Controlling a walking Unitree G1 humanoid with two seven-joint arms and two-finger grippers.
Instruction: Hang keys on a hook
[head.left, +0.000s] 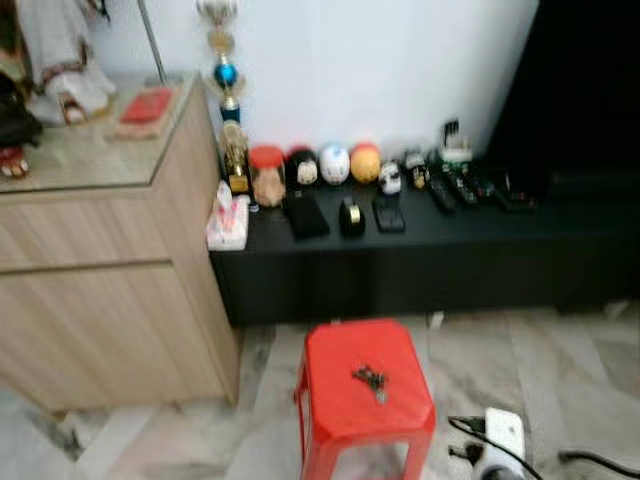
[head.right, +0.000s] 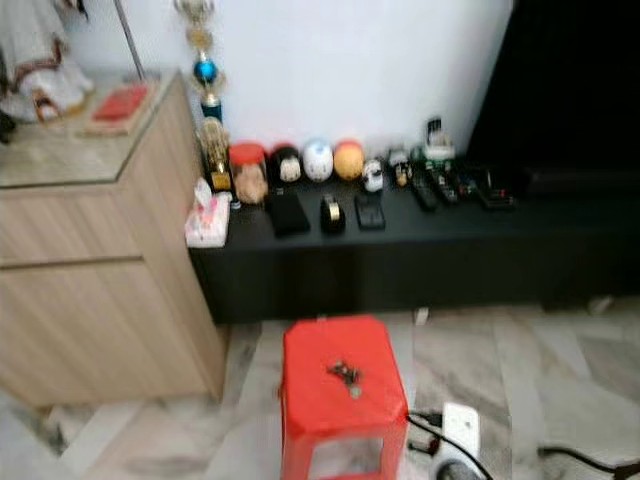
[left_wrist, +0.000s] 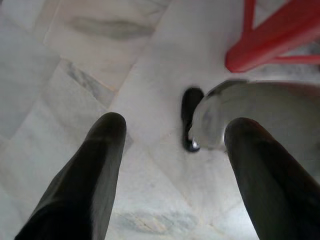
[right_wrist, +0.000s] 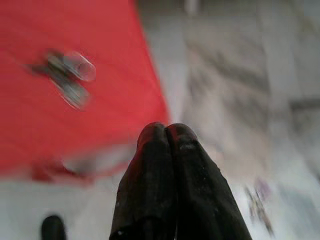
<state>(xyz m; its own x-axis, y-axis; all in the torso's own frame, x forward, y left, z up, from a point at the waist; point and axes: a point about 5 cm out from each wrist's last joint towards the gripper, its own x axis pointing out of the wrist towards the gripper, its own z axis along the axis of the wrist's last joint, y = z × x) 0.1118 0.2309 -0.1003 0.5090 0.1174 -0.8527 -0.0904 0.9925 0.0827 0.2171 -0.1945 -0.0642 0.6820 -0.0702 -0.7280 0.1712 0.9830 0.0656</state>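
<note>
Landmark: red stool (head.left: 366, 395), on the marble floor (head.left: 560, 370) in front of me. Left of the stool, wooden cabinet (head.left: 100, 290) with a glass top, red booklet (head.left: 148, 105) on it. Beside the cabinet's right edge, behind the stool, a tissue pack (head.left: 227, 222) on the end of the long black tabletop (head.left: 420, 245). Trophy (head.left: 228, 90) stands behind the tissue pack, by the white wall. Further along the tabletop, behind the stool: red-lid jar (head.left: 267, 175), row of small round figures (head.left: 335, 163), then remotes (head.left: 455, 185) toward the right. Keys (head.left: 370, 379) lie flat on the stool seat, about centre, untouched. Right of the stool above the floor, my own white right arm (head.left: 505, 432) with a black cable.

My left claw (left_wrist: 172, 150): fingers spread wide, holding nothing, pointing at the floor near a stool leg (left_wrist: 272, 37). My right claw (right_wrist: 167, 131): fingers pressed together, nothing between them, hovering just off the stool's edge, keys (right_wrist: 67, 77) blurred on the red seat beyond it.
</note>
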